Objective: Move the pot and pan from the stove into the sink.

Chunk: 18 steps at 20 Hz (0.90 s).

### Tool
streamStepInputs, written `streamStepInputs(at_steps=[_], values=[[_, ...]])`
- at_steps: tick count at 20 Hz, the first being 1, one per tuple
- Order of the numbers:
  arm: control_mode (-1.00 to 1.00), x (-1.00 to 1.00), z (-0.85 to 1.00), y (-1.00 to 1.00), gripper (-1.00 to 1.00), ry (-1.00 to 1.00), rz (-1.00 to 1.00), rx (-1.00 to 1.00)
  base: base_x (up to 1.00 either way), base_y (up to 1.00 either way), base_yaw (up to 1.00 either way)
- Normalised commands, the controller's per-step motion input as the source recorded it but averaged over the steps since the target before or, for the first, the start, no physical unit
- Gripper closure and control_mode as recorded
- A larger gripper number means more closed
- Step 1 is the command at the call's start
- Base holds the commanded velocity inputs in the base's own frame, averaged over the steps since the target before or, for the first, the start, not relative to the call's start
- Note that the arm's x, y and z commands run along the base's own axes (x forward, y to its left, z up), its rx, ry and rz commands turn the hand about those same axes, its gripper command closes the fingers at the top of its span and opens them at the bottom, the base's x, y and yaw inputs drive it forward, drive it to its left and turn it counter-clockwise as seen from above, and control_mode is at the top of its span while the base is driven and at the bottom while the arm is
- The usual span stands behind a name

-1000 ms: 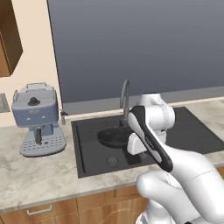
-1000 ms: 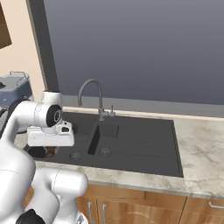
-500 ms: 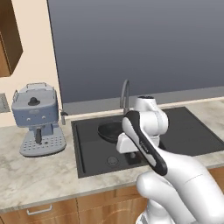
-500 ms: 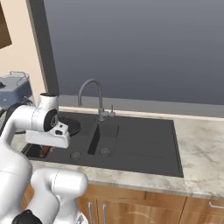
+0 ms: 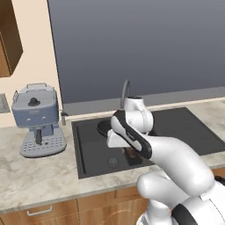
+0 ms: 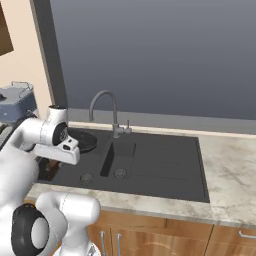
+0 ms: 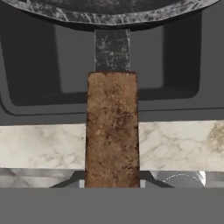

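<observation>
On your worktop (image 5: 39, 176), pale marbled stone, a blue-grey coffee machine (image 5: 38, 118) stands upright, with a round knob on top and a perforated drip tray at its foot. Behind the coffee machine you have a cream wall, and beside it a large dark grey panel (image 5: 132, 44). Above the coffee machine hangs a brown wooden cabinet (image 5: 9, 39). Below the worktop run wooden drawer fronts (image 6: 165, 237) with metal handles.

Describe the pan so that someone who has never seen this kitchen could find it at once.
Start at the dark sink with its arched faucet. At the basin's left end hangs the pan, shallow, round and dark. Its long brown wooden handle sets it apart.
</observation>
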Motion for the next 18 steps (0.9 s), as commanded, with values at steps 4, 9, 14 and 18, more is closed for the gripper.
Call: streamStepInputs(at_steps=[4, 9, 14, 18], values=[[-1.0, 0.44, -0.31, 0.21, 1.0, 0.07, -0.08, -0.07, 0.0, 0.0, 0.0], [-1.0, 0.19, -0.33, 0.07, 1.0, 0.01, -0.09, -0.01, 0.0, 0.0, 0.0], [-1.0, 0.0, -0.56, 0.05, 1.0, 0.0, -0.04, -0.04, 0.0, 0.0, 0.0], [-1.0, 0.0, -0.52, 0.51, 1.0, 0.0, -0.01, -0.07, 0.0, 0.0, 0.0]])
